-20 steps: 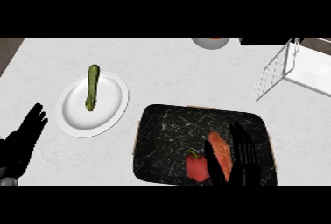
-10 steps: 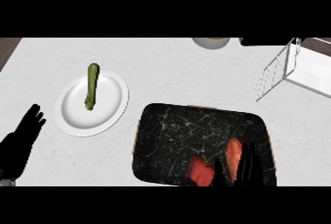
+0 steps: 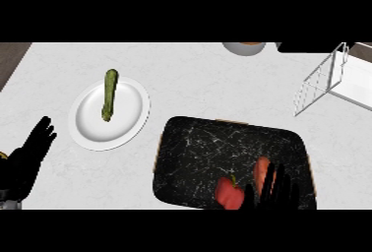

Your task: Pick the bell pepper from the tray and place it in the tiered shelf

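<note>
The tabletop (image 3: 189,83) is a pale marbled surface. A black marbled tray (image 3: 210,152) occupies the near right area. The red bell pepper (image 3: 230,193) lies in the tray's near portion, right of its centre, with its dark stem pointing toward the far side. An orange elongated vegetable (image 3: 261,170) lies just beside the bell pepper on its right, running near to far. The right hand (image 3: 274,189) enters from the near edge over the tray; its fingers (image 3: 270,173) are straight and extended toward the far side, overlapping the near end of the orange vegetable and sitting immediately right of the bell pepper. The fingers are not curled round either item; contact with the bell pepper cannot be determined. The left hand (image 3: 29,157) rests at the near left edge with fingers straight and pointing up, holding nothing. A white plate (image 3: 127,118) sits left of the tray and carries a green elongated vegetable (image 3: 109,93). The white wire tiered shelf (image 3: 330,78) stands at the far right, well apart from the tray. A grey bowl (image 3: 243,47) shows partly at the far edge.
</note>
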Controlling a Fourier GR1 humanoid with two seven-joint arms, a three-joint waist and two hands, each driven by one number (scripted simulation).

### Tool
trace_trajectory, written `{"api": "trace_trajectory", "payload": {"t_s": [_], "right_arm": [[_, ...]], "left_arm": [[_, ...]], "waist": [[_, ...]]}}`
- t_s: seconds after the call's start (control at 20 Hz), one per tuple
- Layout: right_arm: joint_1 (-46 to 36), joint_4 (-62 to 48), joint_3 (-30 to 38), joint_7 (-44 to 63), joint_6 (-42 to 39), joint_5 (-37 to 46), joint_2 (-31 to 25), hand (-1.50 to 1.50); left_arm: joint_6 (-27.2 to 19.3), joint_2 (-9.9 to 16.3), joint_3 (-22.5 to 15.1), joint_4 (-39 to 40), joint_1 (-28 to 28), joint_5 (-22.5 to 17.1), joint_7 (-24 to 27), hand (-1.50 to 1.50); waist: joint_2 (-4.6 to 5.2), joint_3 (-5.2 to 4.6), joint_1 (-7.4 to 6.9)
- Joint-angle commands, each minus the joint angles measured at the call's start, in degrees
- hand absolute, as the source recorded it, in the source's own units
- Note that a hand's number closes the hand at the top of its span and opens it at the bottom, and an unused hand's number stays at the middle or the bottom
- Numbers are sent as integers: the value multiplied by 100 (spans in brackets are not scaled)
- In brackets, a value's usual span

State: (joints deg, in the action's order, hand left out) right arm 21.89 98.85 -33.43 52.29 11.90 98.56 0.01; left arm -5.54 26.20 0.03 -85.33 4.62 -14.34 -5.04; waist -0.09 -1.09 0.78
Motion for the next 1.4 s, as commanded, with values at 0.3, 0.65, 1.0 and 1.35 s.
{"api": "trace_trajectory", "payload": {"t_s": [0.3,0.65,1.0,1.35], "right_arm": [[-1453,345,-1528,2668,-3052,-222,-3,-150],[-2149,257,-1141,2742,-3458,-732,-6,-150],[-2627,-103,-1033,2861,-3312,-1094,-6,-150],[-2521,-166,-513,2357,-3288,-1308,-6,-150]], "left_arm": [[228,6,47,261,-321,-32,19,0],[136,-325,-161,444,-197,192,247,0],[332,-160,106,637,-347,137,302,0],[320,-199,224,714,-638,105,69,0]], "waist": [[42,100,-145],[34,101,-154],[26,104,-138],[21,106,-65]]}}
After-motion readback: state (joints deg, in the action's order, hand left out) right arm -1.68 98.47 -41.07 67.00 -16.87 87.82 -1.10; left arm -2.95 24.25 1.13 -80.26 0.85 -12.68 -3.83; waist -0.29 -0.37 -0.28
